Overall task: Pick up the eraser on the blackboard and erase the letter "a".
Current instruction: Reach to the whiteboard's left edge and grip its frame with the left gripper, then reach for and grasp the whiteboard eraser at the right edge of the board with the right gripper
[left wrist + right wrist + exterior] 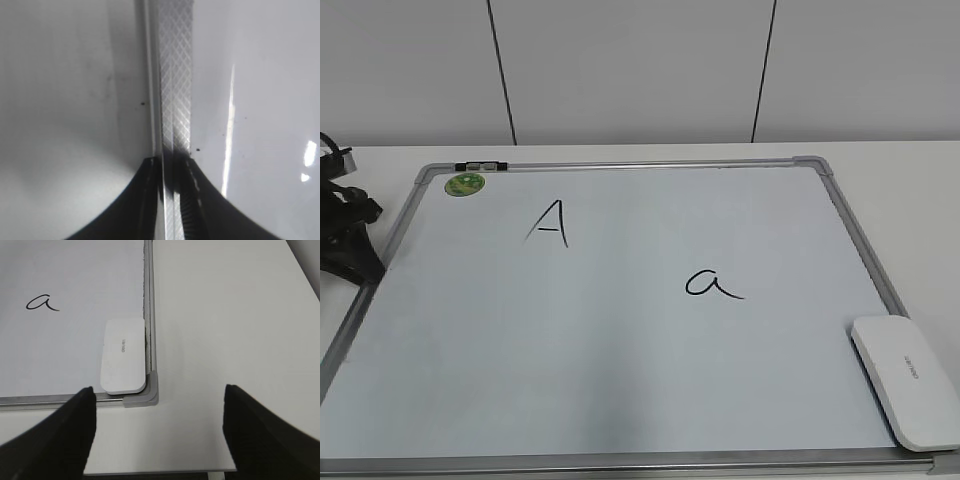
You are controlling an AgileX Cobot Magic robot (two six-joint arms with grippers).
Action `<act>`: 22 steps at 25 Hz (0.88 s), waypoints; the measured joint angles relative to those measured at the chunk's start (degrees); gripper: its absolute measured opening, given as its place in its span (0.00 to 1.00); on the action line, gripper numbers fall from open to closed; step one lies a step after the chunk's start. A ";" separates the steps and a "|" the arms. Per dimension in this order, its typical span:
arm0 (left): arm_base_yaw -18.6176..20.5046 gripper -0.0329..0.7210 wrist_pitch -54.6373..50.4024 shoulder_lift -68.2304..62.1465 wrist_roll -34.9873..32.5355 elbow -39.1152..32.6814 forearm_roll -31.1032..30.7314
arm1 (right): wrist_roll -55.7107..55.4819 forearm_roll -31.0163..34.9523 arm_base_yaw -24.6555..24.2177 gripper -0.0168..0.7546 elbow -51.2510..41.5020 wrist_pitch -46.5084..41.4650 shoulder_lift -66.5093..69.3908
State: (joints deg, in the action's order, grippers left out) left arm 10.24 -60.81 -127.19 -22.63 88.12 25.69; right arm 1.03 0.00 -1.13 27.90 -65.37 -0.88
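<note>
The blackboard [620, 350] is a white board with a silver frame lying flat on the table. The letter "a" [712, 284] is right of centre; it also shows in the right wrist view [42, 303]. The eraser [908, 380] lies flat in the board's near right corner, against the frame [123, 356]. My left gripper [365, 268] is at the board's left edge, shut on the frame rail [175, 75], with its jaws [172, 162] on either side of it. My right gripper [157, 389] is open and empty, above the table just off that corner, short of the eraser.
An uppercase "A" [550, 222] is written upper left of the small "a". A green sticker [465, 184] and a small black-and-white object [480, 165] sit at the far left corner. White table [225, 315] extends right of the board; its front edge is close.
</note>
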 joint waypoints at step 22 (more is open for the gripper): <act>0.10 0.09 -0.26 -0.10 0.00 0.04 -0.31 | 0.00 1.08 0.00 0.78 4.59 0.00 8.49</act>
State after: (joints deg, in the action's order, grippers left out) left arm 10.35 -61.07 -127.28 -22.63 88.16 25.39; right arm 1.03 1.08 -1.13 32.49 -65.37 7.61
